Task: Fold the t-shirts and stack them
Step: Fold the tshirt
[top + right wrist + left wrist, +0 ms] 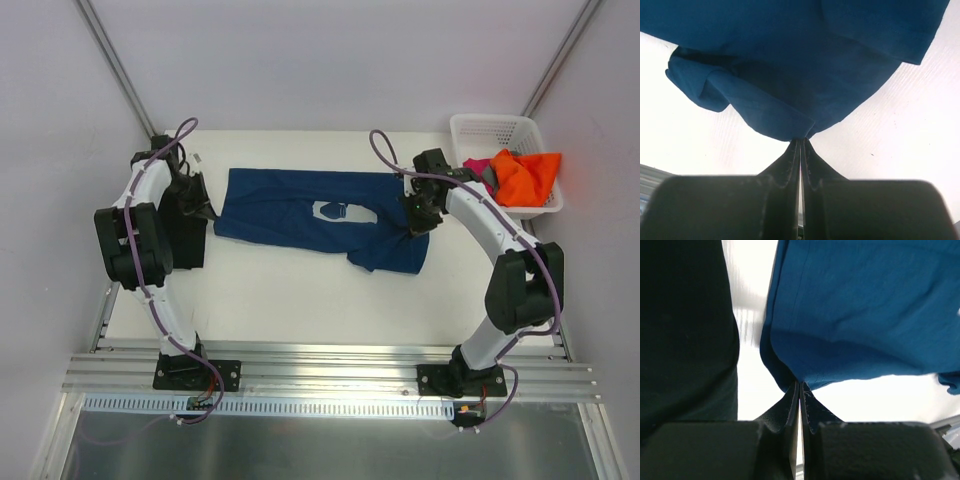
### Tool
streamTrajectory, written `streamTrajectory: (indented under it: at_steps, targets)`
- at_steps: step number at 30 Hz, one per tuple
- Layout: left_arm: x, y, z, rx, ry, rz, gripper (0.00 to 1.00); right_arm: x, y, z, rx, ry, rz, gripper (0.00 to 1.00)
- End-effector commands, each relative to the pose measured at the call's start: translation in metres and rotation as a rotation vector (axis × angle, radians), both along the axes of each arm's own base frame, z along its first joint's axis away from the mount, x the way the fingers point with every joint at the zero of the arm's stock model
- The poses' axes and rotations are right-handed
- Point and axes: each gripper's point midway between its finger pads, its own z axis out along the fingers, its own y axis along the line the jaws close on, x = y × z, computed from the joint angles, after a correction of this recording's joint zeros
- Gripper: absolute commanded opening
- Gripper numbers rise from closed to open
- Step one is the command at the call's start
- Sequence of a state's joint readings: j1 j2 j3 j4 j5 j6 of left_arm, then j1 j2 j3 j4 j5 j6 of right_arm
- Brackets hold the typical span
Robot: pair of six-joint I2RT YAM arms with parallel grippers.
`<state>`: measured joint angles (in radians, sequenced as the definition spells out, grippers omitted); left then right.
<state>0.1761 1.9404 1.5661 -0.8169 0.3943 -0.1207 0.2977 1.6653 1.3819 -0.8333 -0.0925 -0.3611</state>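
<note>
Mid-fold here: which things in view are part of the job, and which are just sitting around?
Job:
navy t-shirt, pinched by left gripper and right gripper
black t-shirt by the left arm
orange t-shirt, magenta t-shirt, grey t-shirt, in the white basket

Lying about:
white basket itself
table

bare table (300, 300) nearside, black shirt (188, 245) left, basket (490, 120) right

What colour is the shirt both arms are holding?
Navy blue shirt, clearest in the top view.
</note>
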Motion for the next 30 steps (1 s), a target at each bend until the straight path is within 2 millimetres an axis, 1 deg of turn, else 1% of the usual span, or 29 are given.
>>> streamTrajectory:
  at_steps: [1, 4, 10, 12, 13, 16, 18, 19, 21, 24, 30]
  targets:
    - [0.012, -0.004, 0.006, -0.015, -0.014, -0.017, 0.0, 0.017, -0.001, 0.015, -0.006, -0.06, 0.01, 0.01]
    - [0.021, -0.003, 0.007, -0.008, -0.03, -0.024, 0.0, 0.025, -0.004, 0.018, -0.011, -0.078, 0.0, 0.01]
    - [0.036, -0.003, 0.01, 0.002, -0.056, -0.032, 0.0, 0.054, -0.01, 0.031, -0.012, -0.13, -0.028, 0.01]
    - [0.042, -0.004, 0.015, 0.006, -0.076, -0.039, 0.0, 0.061, -0.011, 0.035, -0.009, -0.142, -0.035, 0.01]
    - [0.045, -0.004, 0.016, 0.007, -0.081, -0.039, 0.0, 0.069, -0.012, 0.04, -0.008, -0.159, -0.043, 0.01]
    - [0.053, -0.004, 0.02, 0.011, -0.105, -0.048, 0.0, 0.082, -0.016, 0.045, -0.012, -0.187, -0.055, 0.01]
    - [0.058, -0.004, 0.024, 0.016, -0.121, -0.052, 0.0, 0.089, -0.017, 0.048, -0.011, -0.199, -0.061, 0.01]
    - [0.06, -0.004, 0.024, 0.017, -0.123, -0.053, 0.0, 0.095, -0.019, 0.055, -0.012, -0.22, -0.067, 0.0]
    - [0.065, -0.002, 0.028, 0.024, -0.141, -0.053, 0.0, 0.101, -0.021, 0.054, -0.014, -0.227, -0.075, 0.0]
    - [0.071, -0.001, 0.032, 0.036, -0.159, -0.055, 0.0, 0.111, -0.025, 0.06, -0.017, -0.251, -0.09, 0.01]
    - [0.082, 0.005, 0.037, 0.065, -0.188, -0.049, 0.0, 0.131, -0.037, 0.064, -0.033, -0.287, -0.116, 0.01]
